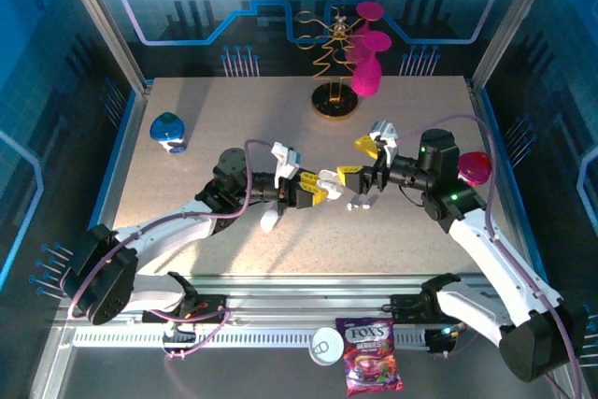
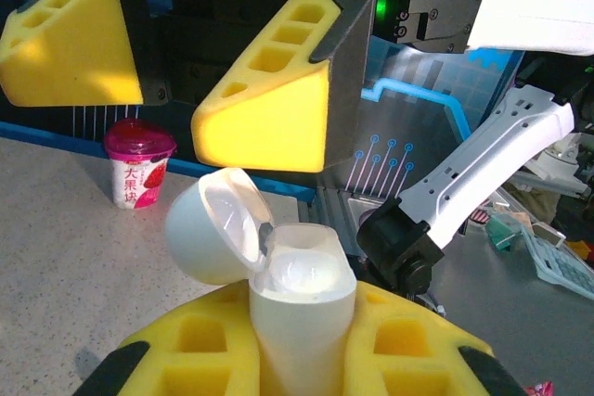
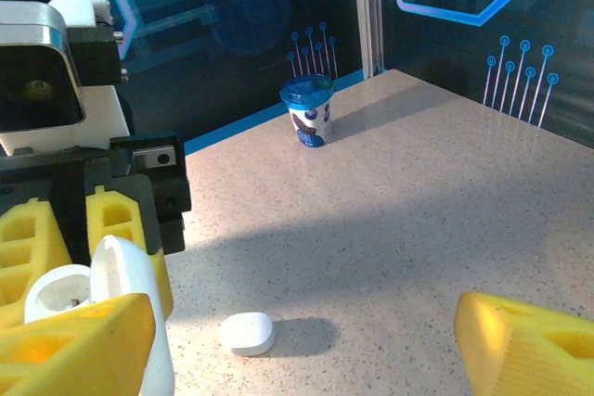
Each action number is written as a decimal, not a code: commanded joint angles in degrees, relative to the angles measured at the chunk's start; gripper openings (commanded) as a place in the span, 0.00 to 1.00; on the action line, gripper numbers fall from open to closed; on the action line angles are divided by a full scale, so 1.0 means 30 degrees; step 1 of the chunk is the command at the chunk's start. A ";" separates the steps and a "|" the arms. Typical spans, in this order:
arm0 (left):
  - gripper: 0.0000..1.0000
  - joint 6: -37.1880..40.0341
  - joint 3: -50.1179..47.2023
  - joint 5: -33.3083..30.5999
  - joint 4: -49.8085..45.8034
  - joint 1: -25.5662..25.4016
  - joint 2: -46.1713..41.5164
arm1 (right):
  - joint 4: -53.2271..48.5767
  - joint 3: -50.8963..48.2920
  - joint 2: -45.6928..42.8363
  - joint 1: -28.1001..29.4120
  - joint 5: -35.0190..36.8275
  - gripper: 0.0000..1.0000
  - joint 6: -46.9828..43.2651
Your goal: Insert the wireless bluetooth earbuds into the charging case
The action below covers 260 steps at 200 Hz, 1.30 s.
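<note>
I have the charging case (image 2: 302, 308) clamped upright in the left end effector (image 2: 302, 354), whose yellow fingers (image 2: 190, 350) press against both sides of the lower body. The case is a smooth white pill-shaped shell, and its rounded flip lid (image 2: 215, 224) is swung open to one side on the hinge. The left wrist camera lets me look down into the mouth. I see a glossy white hollow there, and I cannot tell whether an earbud sits in it. From above, the case (image 1: 329, 179) reads as a small white shape held over the middle of the table (image 1: 234, 109), too small for me to read the inside.

The right end effector (image 1: 360, 158) hangs just beside the case, on the side toward the table's right edge. Its fingers are spread wide apart and grip nothing. The right wrist camera sees the case (image 3: 121, 275) from the side with the lid up. It also shows a small white rounded lump (image 3: 246, 332) lying on the table in front of it, and a blue cup (image 3: 308, 110) near the far left corner. The left wrist view catches a pink cup (image 2: 139, 162) by the right edge.
</note>
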 commanded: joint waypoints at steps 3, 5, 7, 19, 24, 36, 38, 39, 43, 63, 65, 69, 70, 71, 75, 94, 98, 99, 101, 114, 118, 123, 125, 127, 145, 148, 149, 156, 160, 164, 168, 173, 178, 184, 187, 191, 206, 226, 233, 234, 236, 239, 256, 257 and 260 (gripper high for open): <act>0.10 0.0680 -0.0047 0.0453 0.0911 -0.0129 -0.0246 | 0.0608 -0.0047 -0.0798 -0.0431 -0.0221 0.85 0.0565; 0.10 0.0736 -0.0072 0.0405 0.0923 -0.0137 -0.0245 | 0.0654 -0.0061 -0.0843 -0.0446 -0.0253 0.85 0.0633; 0.11 0.0786 -0.0115 0.0378 0.0963 -0.0117 -0.0245 | 0.0709 -0.0086 -0.0898 -0.0472 -0.0276 0.85 0.0702; 0.12 0.1194 -0.0426 -0.0099 0.1237 -0.0137 -0.0171 | 0.1140 -0.0349 -0.1215 -0.0636 -0.0359 0.85 0.1245; 0.12 0.1426 -0.0604 -0.0352 0.1368 -0.0127 -0.0160 | 0.1298 -0.0476 -0.1327 -0.0730 -0.0399 0.85 0.1507; 0.12 0.2099 -0.1108 -0.0903 0.1971 -0.0093 -0.0058 | 0.1600 -0.0702 -0.1566 -0.0967 -0.0361 0.85 0.2070; 0.11 0.2211 -0.1209 -0.0975 0.2096 -0.0084 -0.0023 | 0.1598 -0.0723 -0.1584 -0.0998 -0.0339 0.85 0.2181; 0.11 0.2245 -0.1245 -0.1006 0.2200 -0.0082 -0.0017 | 0.1592 -0.0716 -0.1587 -0.1022 -0.0316 0.85 0.2219; 0.11 0.2351 -0.1420 -0.1202 0.2505 -0.0081 0.0057 | 0.1554 -0.0734 -0.1618 -0.1159 -0.0251 0.85 0.2414; 0.11 0.2461 -0.2071 -0.2045 0.4181 -0.0062 0.0363 | 0.0082 -0.0437 -0.1301 -0.1852 0.0333 0.86 0.2936; 0.11 0.2456 -0.2116 -0.2153 0.4341 -0.0054 0.0390 | -0.0195 -0.0371 -0.1225 -0.1915 0.0383 0.86 0.2925; 0.11 0.2454 -0.2243 -0.2336 0.4621 -0.0052 0.0439 | -0.0709 -0.0271 -0.1081 -0.2046 0.0523 0.85 0.2865; 0.11 0.2454 -0.2260 -0.2375 0.4679 -0.0066 0.0449 | -0.0835 -0.0242 -0.1043 -0.2074 0.0584 0.85 0.2854; 0.11 0.2454 -0.2298 -0.2424 0.4722 -0.0059 0.0468 | -0.0957 -0.0212 -0.1024 -0.2102 0.0629 0.85 0.2849; 0.11 0.2481 -0.2436 -0.2647 0.4999 -0.0067 0.0484 | -0.1531 -0.0062 -0.0848 -0.2237 0.0879 0.85 0.2816; 0.11 0.2763 -0.3119 -0.3526 0.6387 -0.0067 0.0669 | -0.4481 0.0568 -0.0028 -0.2721 0.2382 0.85 0.2626; 0.11 0.2839 -0.3244 -0.3656 0.6690 -0.0067 0.0713 | -0.5038 0.0653 0.0148 -0.2814 0.2765 0.85 0.2579; 0.11 0.2866 -0.3288 -0.3680 0.6753 -0.0059 0.0732 | -0.5153 0.0660 0.0216 -0.2824 0.2876 0.85 0.2579; 0.11 0.2916 -0.3343 -0.3727 0.6917 -0.0039 0.0761 | -0.5386 0.0665 0.0311 -0.2846 0.3085 0.84 0.2565; 0.11 0.3054 -0.3729 -0.3878 0.7936 0.0017 0.1073 | -0.6875 0.0678 0.1002 -0.2950 0.4545 0.84 0.2446; 0.11 0.3055 -0.3829 -0.3853 0.8250 0.0048 0.1189 | -0.7295 0.0679 0.1228 -0.2927 0.4999 0.83 0.2427; 0.11 0.2991 -0.3919 -0.3801 0.8629 0.0129 0.1377 | -0.7722 0.0677 0.1543 -0.2945 0.5512 0.83 0.2404; 0.10 0.2932 -0.3955 -0.3779 0.8814 0.0147 0.1442 | -0.7874 0.0691 0.1646 -0.2950 0.5706 0.83 0.2426; 0.10 0.2888 -0.3986 -0.3766 0.9000 0.0189 0.1510 | -0.7978 0.0688 0.1724 -0.2944 0.5879 0.83 0.2453; 0.10 0.2097 -0.4188 -0.3349 1.0856 0.0512 0.2315 | -0.8105 0.0272 0.2226 -0.2835 0.7073 0.83 0.3147; 0.10 0.1944 -0.4208 -0.3264 1.1148 0.0619 0.2463 | -0.8029 0.0138 0.2281 -0.2834 0.7194 0.83 0.3302; 0.09 0.1877 -0.4210 -0.3234 1.1282 0.0650 0.2544 | -0.7996 0.0109 0.2294 -0.2820 0.7229 0.83 0.3351; 0.09 0.1493 -0.4202 -0.3057 1.1928 0.0847 0.2956 | -0.7785 -0.0150 0.2440 -0.2705 0.7541 0.82 0.3670; 0.09 0.1266 -0.4210 -0.2982 1.2248 0.0931 0.3201 | -0.7696 -0.0254 0.2569 -0.2626 0.7691 0.82 0.3785; 0.09 0.1083 -0.4196 -0.2908 1.2551 0.1046 0.3435 | -0.7649 -0.0348 0.2722 -0.2515 0.7909 0.82 0.3876; 0.09 0.1002 -0.4166 -0.2813 1.2794 0.1129 0.3667 | -0.7642 -0.0385 0.2901 -0.2380 0.8223 0.82 0.3944; 0.09 0.0960 -0.4128 -0.2702 1.2799 0.1158 0.3884 | -0.7734 -0.0388 0.3143 -0.2154 0.8639 0.82 0.3956; 0.08 0.1105 -0.4088 -0.2527 1.2807 0.1181 0.4032 | -0.7850 -0.0351 0.3415 -0.1927 0.9000 0.82 0.3935; 0.08 0.1261 -0.4093 -0.2371 1.2789 0.1215 0.4168 | -0.8040 -0.0237 0.3814 -0.1679 0.9360 0.82 0.3873; 0.08 0.1309 -0.4119 -0.2339 1.2799 0.1246 0.4225 | -0.8153 -0.0156 0.3989 -0.1551 0.9545 0.81 0.3847; 0.08 0.1324 -0.4143 -0.2329 1.2817 0.1245 0.4251 | -0.8312 -0.0038 0.4206 -0.1375 0.9770 0.81 0.3833; 0.08 0.1514 -0.4287 -0.2400 1.2819 0.1301 0.4141 | -0.8901 0.0433 0.5232 -0.0631 1.0417 0.80 0.3682; 0.08 0.1720 -0.4572 -0.2448 1.2792 0.1314 0.3562 | -0.8949 0.0679 0.6604 0.0190 1.0579 0.79 0.3554; 0.08 0.1821 -0.4642 -0.2374 1.2792 0.1308 0.3332 | -0.8816 0.0681 0.7058 0.0475 1.0458 0.78 0.3575; 0.08 0.1830 -0.4661 -0.2365 1.2792 0.1302 0.3286 | -0.8800 0.0689 0.7143 0.0520 1.0458 0.78 0.3590; 0.08 0.1844 -0.4690 -0.2336 1.2792 0.1298 0.3245 | -0.8737 0.0687 0.7273 0.0590 1.0437 0.78 0.3601; 0.08 0.1901 -0.4703 -0.2313 1.2792 0.1282 0.3135 | -0.8643 0.0688 0.7483 0.0707 1.0405 0.77 0.3605; 0.08 0.2057 -0.4868 -0.2215 1.2792 0.1319 0.2654 | -0.8205 0.1359 0.8722 0.1213 1.0336 0.73 0.4019; 0.08 0.2065 -0.4876 -0.2212 1.2778 0.1293 0.2625 | -0.8216 0.1423 0.8810 0.1226 1.0309 0.73 0.4046; 0.08 0.2127 -0.4906 -0.2210 1.2791 0.1314 0.2534 | -0.8288 0.1564 0.9114 0.1240 1.0202 0.73 0.4114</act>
